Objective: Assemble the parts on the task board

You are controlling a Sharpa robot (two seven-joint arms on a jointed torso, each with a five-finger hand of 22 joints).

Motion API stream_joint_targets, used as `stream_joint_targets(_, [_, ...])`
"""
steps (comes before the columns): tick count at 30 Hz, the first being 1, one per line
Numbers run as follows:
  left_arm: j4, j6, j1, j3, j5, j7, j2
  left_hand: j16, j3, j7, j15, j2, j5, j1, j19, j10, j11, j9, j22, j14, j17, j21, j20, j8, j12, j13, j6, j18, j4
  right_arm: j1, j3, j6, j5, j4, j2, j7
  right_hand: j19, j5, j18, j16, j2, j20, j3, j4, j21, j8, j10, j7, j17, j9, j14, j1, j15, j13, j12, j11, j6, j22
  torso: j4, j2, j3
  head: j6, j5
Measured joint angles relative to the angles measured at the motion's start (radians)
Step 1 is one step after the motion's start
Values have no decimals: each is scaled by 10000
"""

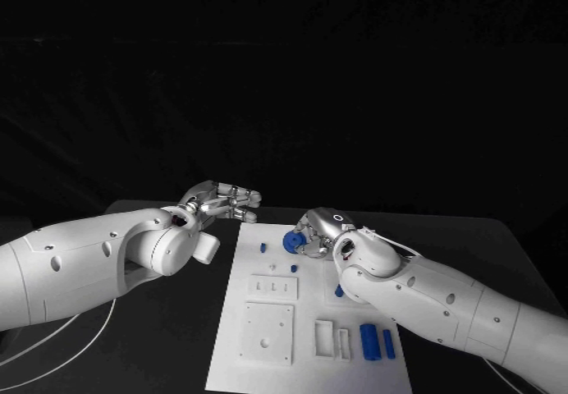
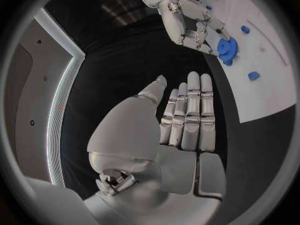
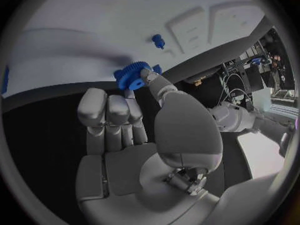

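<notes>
The white board (image 1: pixel 310 328) lies in the middle of the black tabletop (image 1: pixel 154 345), long side running from six toward twelve o'clock. The right hand (image 1: pixel 318 234) reaches in from four o'clock and grips a blue gear (image 1: pixel 292 241) at the board's far end, around twelve o'clock of the plate; the right wrist view shows the gear (image 3: pixel 131 76) pinched between the thumb and the curled fingers (image 3: pixel 111 110), right at the board's edge. Whether the gear touches the board or sits just above it I cannot tell. The left hand (image 1: pixel 222 202) hangs off the board's far left corner, about eleven o'clock, holding nothing; in its own wrist view the fingers (image 2: pixel 190 115) are stretched out straight, side by side, with the thumb apart. Two blue pegs (image 1: pixel 377 341) lie side by side near the board's five o'clock corner, and a smaller blue piece (image 1: pixel 292 267) sits near the middle of the board's far half.
</notes>
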Motion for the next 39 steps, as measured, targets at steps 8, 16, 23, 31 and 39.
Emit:
stream_joint_targets(8, [-18,18,0,0,-1,-12,49,0,0,0,0,0,0,0,0,0,0,0,-1,0,0,0,0,0,0,0,0,0,0,24,-56,7,-72,-315,253,2,0,-68,0,0,-13,0,-46,45,0,1,-1,-1,-21,-2,0,-13,0,0,0,1,-3,0,-22,-2,4,-16,17])
stream_joint_targets(16, [-40,37,0,1,-2,-23,103,0,0,0,0,0,0,0,0,-36,36,0,-2,0,0,0,0,0,0,0,0,0,0,78,-173,130,-106,-568,469,3,0,-197,-1,-43,19,0,-227,138,0,1,-2,63,-98,-4,0,-45,0,-59,-127,2,-76,0,-24,-10,9,-15,23])
stream_joint_targets(23, [-67,51,1,1,-3,-36,142,0,0,0,0,0,0,0,0,-36,36,0,-3,0,0,0,0,0,0,0,0,0,0,100,-226,272,-118,-781,610,4,0,-339,0,-69,21,0,-458,288,-60,0,-39,32,-131,-5,0,-47,0,-104,-166,38,-123,-1,-28,-10,6,-10,23])
stream_joint_targets(31, [-79,74,1,1,-3,-57,178,0,0,0,0,0,0,0,0,-36,36,0,-3,0,0,0,0,0,0,0,0,1,0,132,-286,372,-122,-917,712,4,0,-532,0,-156,66,0,-904,485,-160,0,-93,102,-177,-5,-1,-31,0,-208,-309,92,-340,-1,-39,-12,10,-29,42])
stream_joint_targets(39, [-91,88,1,1,-4,-81,187,0,0,37,0,9,0,-45,0,-36,35,0,-4,0,0,0,0,0,0,0,-37,1,0,140,-309,396,-13,-957,751,29,0,-2015,-1,-156,9,0,-1630,2438,-194,48,-146,183,-134,3,-1,-560,0,-297,-388,145,-809,-1,-57,-14,16,-28,43])
